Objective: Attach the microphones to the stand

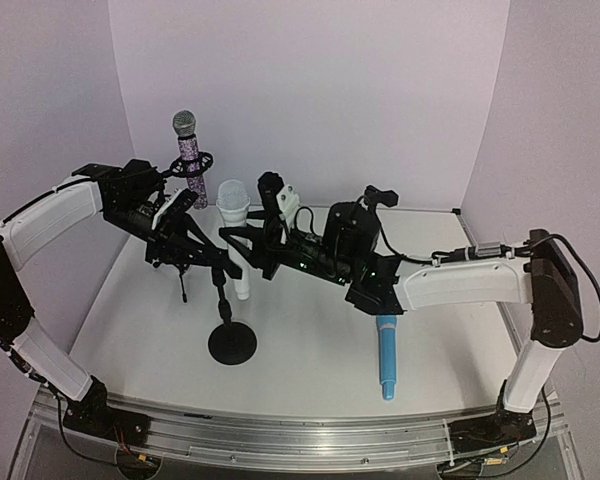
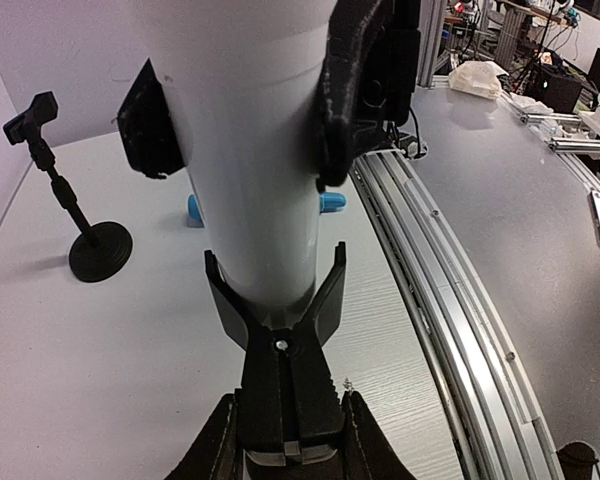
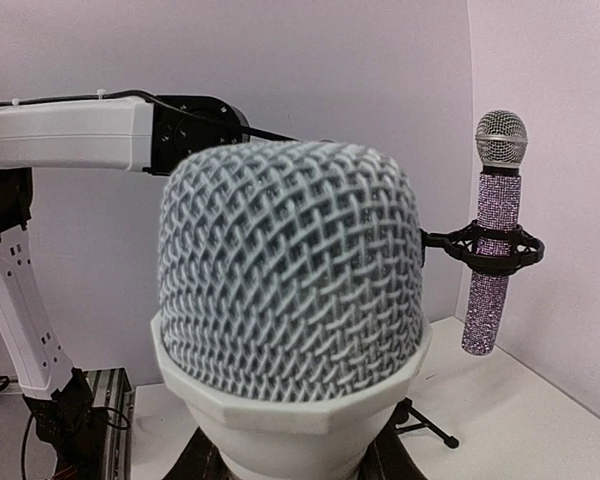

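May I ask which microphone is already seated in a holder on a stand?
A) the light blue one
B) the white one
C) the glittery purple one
C: the glittery purple microphone stands upright in a black ring holder, while the light blue one lies on the table and the right hand grips the white one.

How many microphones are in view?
3. Purple microphone clipped upright at back left; white microphone in the right tool, centre; blue microphone lying on the table, front right.

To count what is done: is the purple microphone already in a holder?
In. The purple microphone stands upright through a black ring holder, above the table.
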`<state>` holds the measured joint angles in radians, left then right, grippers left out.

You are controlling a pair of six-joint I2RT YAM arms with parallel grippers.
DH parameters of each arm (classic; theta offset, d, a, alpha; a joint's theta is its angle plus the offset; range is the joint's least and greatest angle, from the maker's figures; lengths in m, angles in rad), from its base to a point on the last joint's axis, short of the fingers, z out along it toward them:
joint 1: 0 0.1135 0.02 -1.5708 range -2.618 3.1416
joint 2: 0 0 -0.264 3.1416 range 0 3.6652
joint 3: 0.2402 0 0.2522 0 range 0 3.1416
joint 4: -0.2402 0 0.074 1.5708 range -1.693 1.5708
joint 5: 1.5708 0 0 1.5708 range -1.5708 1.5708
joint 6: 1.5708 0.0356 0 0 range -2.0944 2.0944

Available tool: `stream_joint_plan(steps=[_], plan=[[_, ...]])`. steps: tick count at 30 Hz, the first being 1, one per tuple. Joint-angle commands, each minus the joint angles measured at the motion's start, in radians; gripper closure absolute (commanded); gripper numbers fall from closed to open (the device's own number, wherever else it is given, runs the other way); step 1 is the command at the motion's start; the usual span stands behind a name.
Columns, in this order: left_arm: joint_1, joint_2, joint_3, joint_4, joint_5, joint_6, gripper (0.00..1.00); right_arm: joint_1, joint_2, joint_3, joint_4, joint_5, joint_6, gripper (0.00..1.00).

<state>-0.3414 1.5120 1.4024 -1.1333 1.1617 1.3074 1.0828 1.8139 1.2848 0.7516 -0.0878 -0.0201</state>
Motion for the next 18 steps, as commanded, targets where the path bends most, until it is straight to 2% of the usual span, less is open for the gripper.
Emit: stream_joint_plan(steps=[1,11,12,13,16,18], plan=[[-0.004,-0.022,-0.006,0.029,0.020,0.009,1.00,0.001,0.034,-0.018,0.178,-0.003,0.051,1.00],[-0.004,-0.019,-0.009,0.042,0.027,0.006,0.99,0.001,0.068,-0.001,0.209,-0.017,0.084,1.00],[-0.004,-0.019,-0.008,0.041,0.025,0.004,0.93,0.001,0.066,-0.005,0.208,-0.016,0.085,1.00],[-0.004,-0.019,-0.007,0.041,0.022,0.000,0.83,0.001,0.064,-0.010,0.208,-0.015,0.085,1.00],[-0.004,-0.021,-0.003,0.030,0.018,-0.005,0.47,0.001,0.055,-0.017,0.207,-0.015,0.085,1.00],[-0.004,-0.025,-0.005,0.024,0.018,-0.002,0.33,0.000,0.052,-0.022,0.207,-0.014,0.082,1.00]])
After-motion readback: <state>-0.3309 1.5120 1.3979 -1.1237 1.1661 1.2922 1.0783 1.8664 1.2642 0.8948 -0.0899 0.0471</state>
